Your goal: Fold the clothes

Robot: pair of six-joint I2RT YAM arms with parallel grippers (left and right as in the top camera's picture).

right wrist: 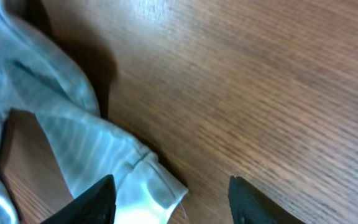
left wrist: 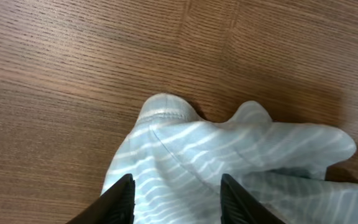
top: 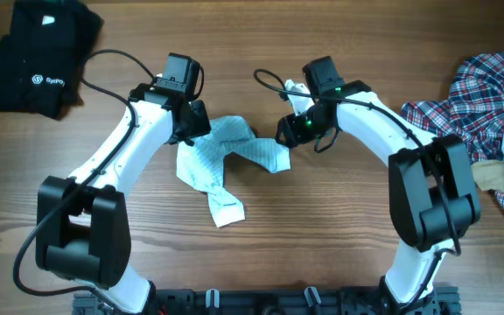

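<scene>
Between the left gripper (left wrist: 176,202) fingers: striped garment (left wrist: 229,168). Its pale-blue folds fill the gap and run ahead to a stitched hem on the table (left wrist: 73,62). Jaws are spread, both tips above the cloth, and nothing looks pinched.

At the right gripper (right wrist: 173,202) the jaws are spread too. A hem corner of the same garment sits just inside one tip; the rest of the gap is bare wood, and the cloth trails off to the far side.

From overhead the garment lies crumpled mid-table between both grippers, with one strip pointing to the near edge.

Further out, plaid shirt (top: 475,87) and beige piece (top: 495,179) are at the right edge, well apart from it. Black garment (top: 33,61) is in the far left corner.
</scene>
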